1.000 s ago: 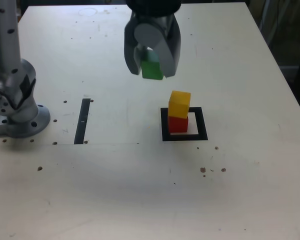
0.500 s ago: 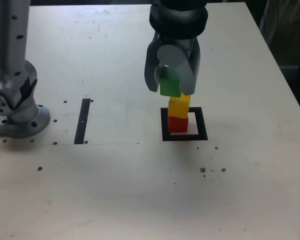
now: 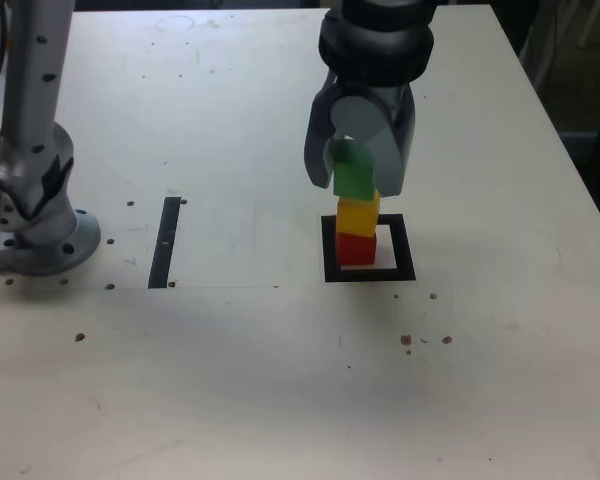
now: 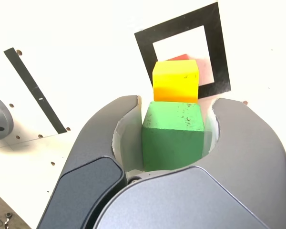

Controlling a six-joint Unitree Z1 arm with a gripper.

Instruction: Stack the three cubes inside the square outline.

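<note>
**Green Cube Goes on Top**

The gripper [image 3: 358, 175] hangs over the square outline [image 3: 369, 274] on the tabletop [image 3: 280, 380]. Its fingers [image 3: 317, 150] are closed tight on the green cube [image 3: 354, 177], one finger on each side.

Inside the outline, the red cube [image 3: 356, 248] sits at the bottom. The yellow cube [image 3: 358, 215] sits on top of it. In the exterior view the green cube is right above the yellow one. I cannot tell if they touch yet.

The step now looks like putting the green cube on the top of the tower. To do this well, the green cube should sit flat and straight over the yellow cube. In the wrist view the green cube [image 4: 171, 133] looks a bit off to one side of the yellow cube [image 4: 176, 81], so a small nudge to line them up may help. Go down slowly and softly. A hard push could knock the little tower over. When the green cube rests flat, open the fingers gently. Then lift straight up, so the fingers do not bump the cubes.

A thin black strip [image 3: 165, 242] lies well apart, near the arm's base [image 3: 35, 235]. It is not part of this step.
</note>
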